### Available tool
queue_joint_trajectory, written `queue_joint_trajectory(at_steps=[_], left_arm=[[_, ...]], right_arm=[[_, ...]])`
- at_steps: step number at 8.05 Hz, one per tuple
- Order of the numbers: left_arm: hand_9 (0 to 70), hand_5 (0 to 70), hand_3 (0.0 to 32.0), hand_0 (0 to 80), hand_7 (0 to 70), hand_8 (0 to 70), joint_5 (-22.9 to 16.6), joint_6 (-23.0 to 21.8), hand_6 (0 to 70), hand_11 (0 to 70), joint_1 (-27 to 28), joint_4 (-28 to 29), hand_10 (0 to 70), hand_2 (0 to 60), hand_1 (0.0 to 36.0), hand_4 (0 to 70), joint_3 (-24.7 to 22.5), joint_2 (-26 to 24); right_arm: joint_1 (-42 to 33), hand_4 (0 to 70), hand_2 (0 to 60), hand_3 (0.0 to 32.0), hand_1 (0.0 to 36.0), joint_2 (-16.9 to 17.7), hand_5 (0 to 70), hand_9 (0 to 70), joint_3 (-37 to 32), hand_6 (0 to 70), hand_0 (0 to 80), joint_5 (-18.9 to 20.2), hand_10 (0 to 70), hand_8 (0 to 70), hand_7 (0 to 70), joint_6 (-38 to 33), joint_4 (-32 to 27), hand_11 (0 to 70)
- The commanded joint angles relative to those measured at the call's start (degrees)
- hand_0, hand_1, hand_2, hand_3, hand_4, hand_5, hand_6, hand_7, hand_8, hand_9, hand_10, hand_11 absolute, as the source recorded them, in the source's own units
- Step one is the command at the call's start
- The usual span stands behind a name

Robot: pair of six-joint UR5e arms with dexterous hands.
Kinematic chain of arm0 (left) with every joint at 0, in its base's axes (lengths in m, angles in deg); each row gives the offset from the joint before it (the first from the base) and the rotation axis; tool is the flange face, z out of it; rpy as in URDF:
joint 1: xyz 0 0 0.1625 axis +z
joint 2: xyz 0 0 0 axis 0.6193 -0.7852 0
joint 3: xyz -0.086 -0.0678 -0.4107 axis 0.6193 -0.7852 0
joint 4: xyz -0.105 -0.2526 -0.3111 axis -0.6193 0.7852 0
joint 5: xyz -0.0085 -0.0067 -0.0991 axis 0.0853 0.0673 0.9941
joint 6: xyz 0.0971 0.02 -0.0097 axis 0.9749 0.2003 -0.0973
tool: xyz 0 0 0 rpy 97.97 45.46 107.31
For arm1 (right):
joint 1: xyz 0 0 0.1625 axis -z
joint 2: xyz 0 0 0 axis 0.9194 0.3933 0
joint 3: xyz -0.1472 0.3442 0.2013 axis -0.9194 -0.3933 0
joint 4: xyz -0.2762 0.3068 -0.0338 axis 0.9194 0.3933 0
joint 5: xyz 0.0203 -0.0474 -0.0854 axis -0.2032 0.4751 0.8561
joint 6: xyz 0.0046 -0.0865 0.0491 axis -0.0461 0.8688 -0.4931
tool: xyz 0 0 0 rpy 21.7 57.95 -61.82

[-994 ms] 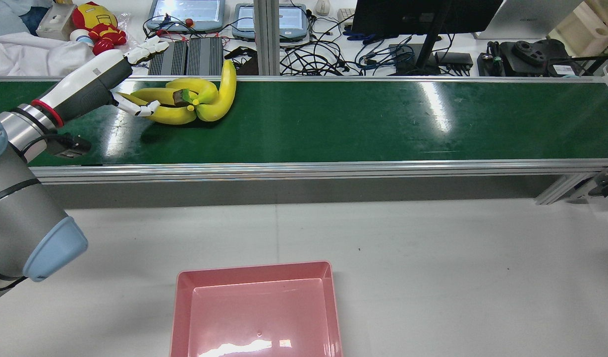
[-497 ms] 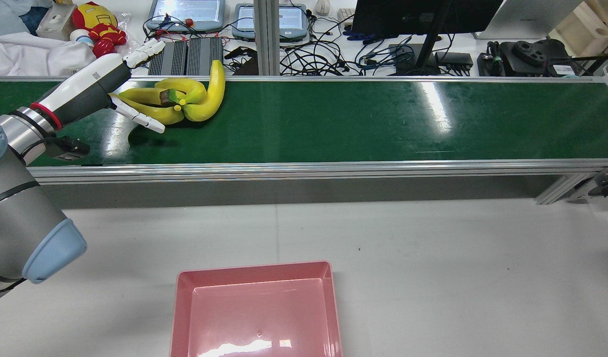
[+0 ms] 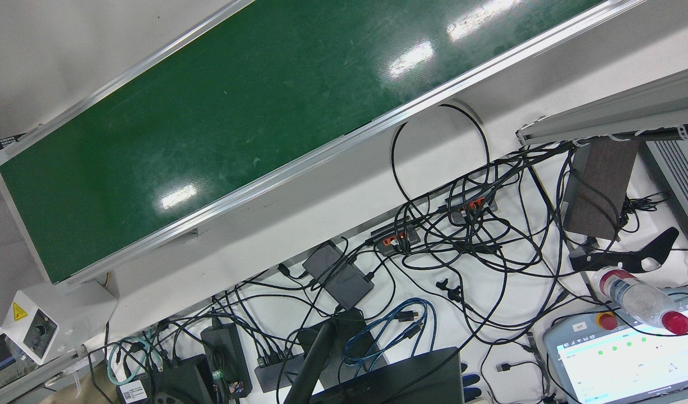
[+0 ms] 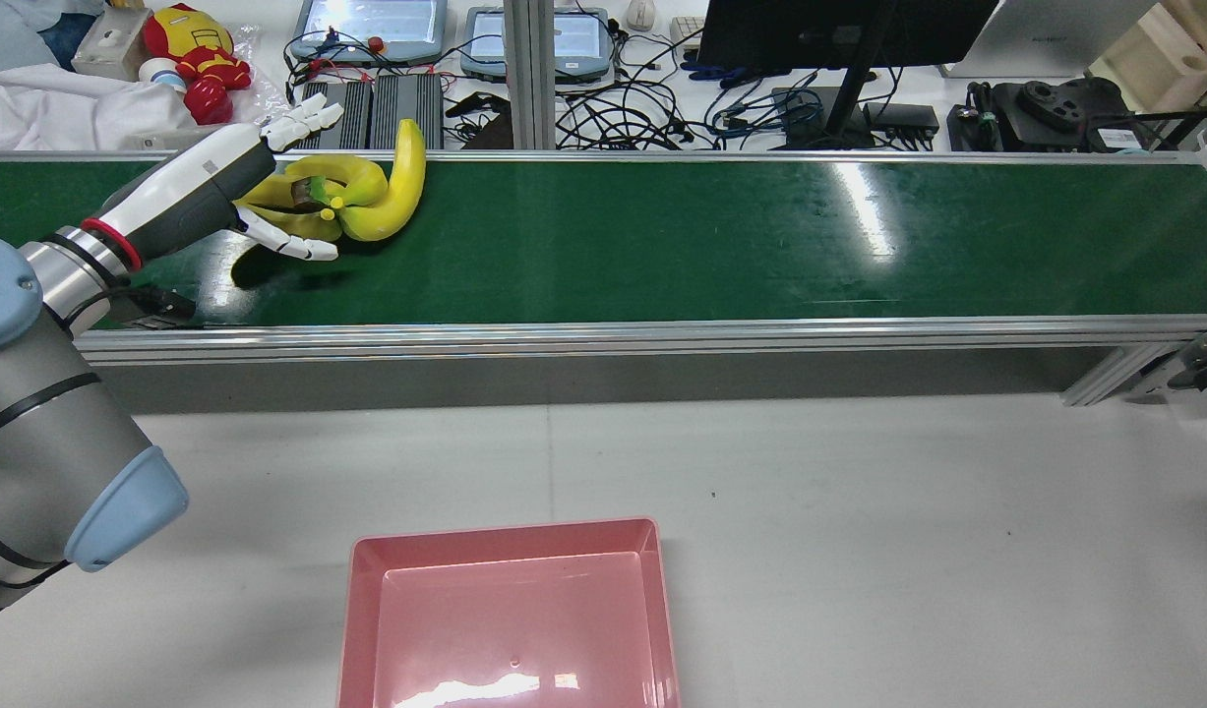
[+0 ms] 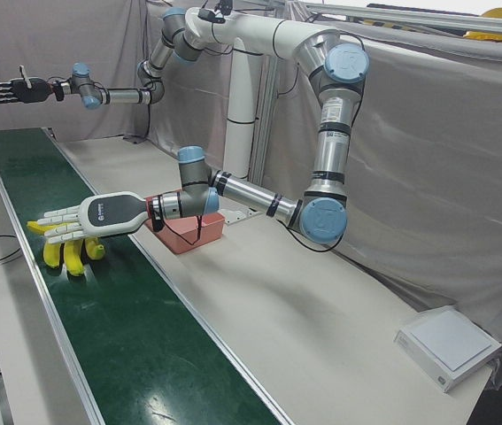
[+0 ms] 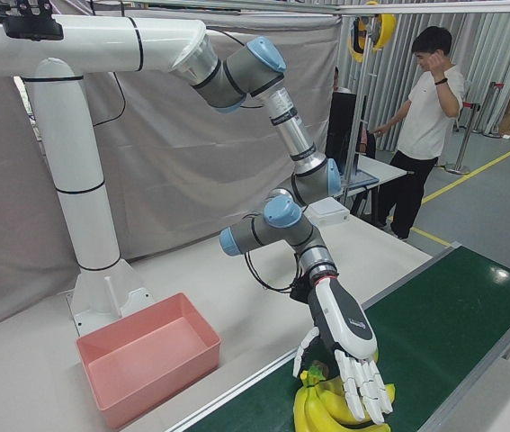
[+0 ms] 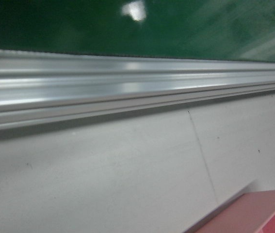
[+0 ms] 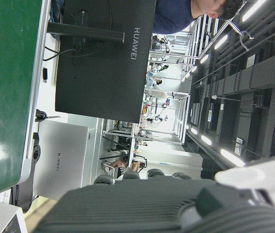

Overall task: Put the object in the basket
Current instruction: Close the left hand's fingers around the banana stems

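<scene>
Yellow and glossy, the bananas lie on the green belt at its left end, far from the pink basket. We judge them a stiff, light, slick bunch with awkward curves; taking hold across the cluster near the brown stem looks safest. Our left hand hangs over them, fingers spread, gripping nothing. The right hand is raised far off, fingers splayed and empty. We read "HUAWEI" on the monitor.

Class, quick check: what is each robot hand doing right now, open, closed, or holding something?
Left hand: open, fingers spread over the bananas, not gripping them.
Right hand: open, holding nothing, raised near the belt's far end.
</scene>
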Motion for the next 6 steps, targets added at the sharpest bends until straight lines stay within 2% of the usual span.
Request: queue_joint_trajectory(at_steps=[1,2,3,4,5,6], left_arm=[[10.9,3.5,0.0,61.3,5.3,8.0,1.04,0.38,0.1,7.9,0.87,2.39,3.5,19.8,27.7,14.4,3.37,-0.76],[11.2,4.2,0.0,61.7,5.6,8.1,1.04,0.38,0.8,8.6,0.88,3.36,3.9,21.5,28.2,16.9,4.35,-0.77],[14.3,11.8,0.0,61.5,8.7,9.9,1.13,0.38,3.2,11.6,0.88,3.45,6.2,24.7,28.2,23.6,4.36,-0.86],[25.8,30.1,0.0,61.0,19.5,16.7,1.65,0.38,9.2,21.6,0.79,3.37,13.3,25.6,26.5,32.9,4.27,-0.77],[44.3,55.8,0.0,59.5,40.8,29.2,1.75,0.38,20.0,39.3,0.79,3.02,25.9,26.2,23.3,41.1,4.18,-0.77],[59.2,70.0,0.0,55.0,65.2,42.1,1.83,0.38,32.6,48.0,0.53,1.71,33.1,25.0,18.0,39.8,3.92,-0.77]], right_arm=[[0.00,0.0,0.0,0.0,0.0,0.00,0.0,0.0,0.05,0.0,0.0,0.00,0.0,0.0,0.0,-0.05,0.00,0.0],[0.00,0.0,0.0,0.0,0.0,0.00,0.0,0.0,0.05,0.0,0.0,0.00,0.0,0.0,0.0,0.04,0.00,0.0],[0.00,0.0,0.0,0.0,0.0,0.00,0.0,0.0,0.05,0.0,0.0,0.00,0.0,0.0,0.0,-0.05,0.00,0.0],[0.00,0.0,0.0,0.0,0.0,0.00,0.0,0.0,0.05,0.0,0.0,0.00,0.0,0.0,0.0,-0.05,0.00,0.0],[0.00,0.0,0.0,0.0,0.0,0.00,0.0,0.0,0.05,0.0,0.0,0.00,0.0,0.0,0.0,0.04,0.00,0.0],[0.00,0.0,0.0,0.0,0.0,0.00,0.0,0.0,0.05,0.0,0.0,0.00,0.0,0.0,0.0,0.04,0.00,0.0]])
